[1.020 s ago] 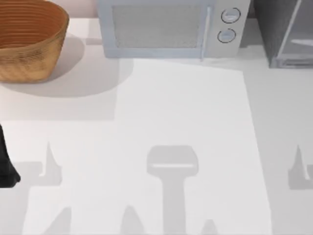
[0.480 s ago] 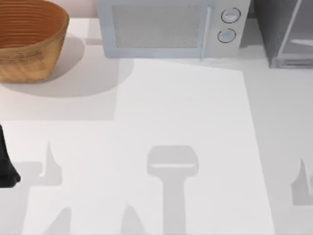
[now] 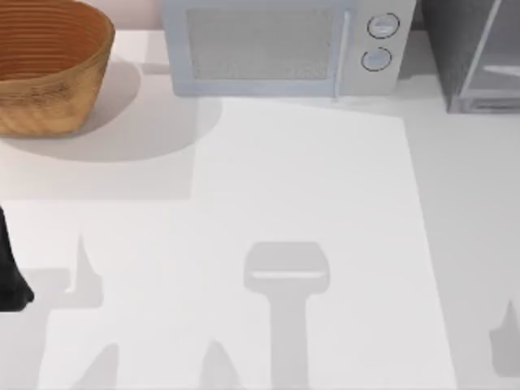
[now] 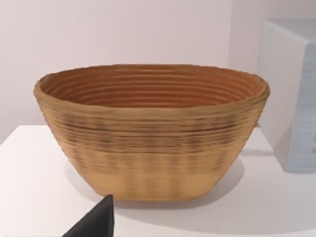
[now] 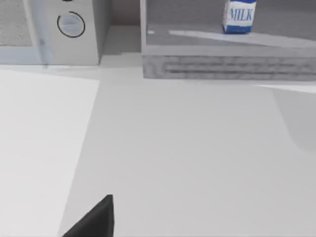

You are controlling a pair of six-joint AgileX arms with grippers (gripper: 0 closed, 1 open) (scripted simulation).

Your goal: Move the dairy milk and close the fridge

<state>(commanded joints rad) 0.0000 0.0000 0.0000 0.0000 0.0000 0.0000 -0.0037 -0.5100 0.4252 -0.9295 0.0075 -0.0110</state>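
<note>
The dairy milk (image 5: 239, 16) is seen in the right wrist view, standing upright on the floor of the fridge (image 5: 227, 66), well inside the compartment and clear of its speckled front sill. The blue "MILK" lettering on its white lower part is turned toward the camera. Nothing is touching the carton.

In the top view the fridge (image 3: 457, 50) is placed at the table's 1 o'clock corner, and its door (image 3: 490, 39) is open, not shut flat against the cabinet. The light grey microwave (image 3: 276, 49) is set at 12 o'clock, just beside the fridge, with its two round knobs on the side toward the fridge. The woven basket (image 3: 49, 65) is found at the 10 o'clock corner, well apart from the fridge; in the left wrist view the basket (image 4: 153, 133) is shown upright on the white table (image 3: 309, 179).

The left arm (image 3: 10, 272) is parked at the 9 o'clock edge of the table in the top view. Of the left gripper (image 4: 98, 222) a single dark wedge is seen, pointed toward the basket and apart from it. Of the right gripper (image 5: 96, 219) a like wedge is seen above bare table, well short of the fridge. Whether either gripper is spread or pressed together cannot be told. Nothing is seen held by either.
</note>
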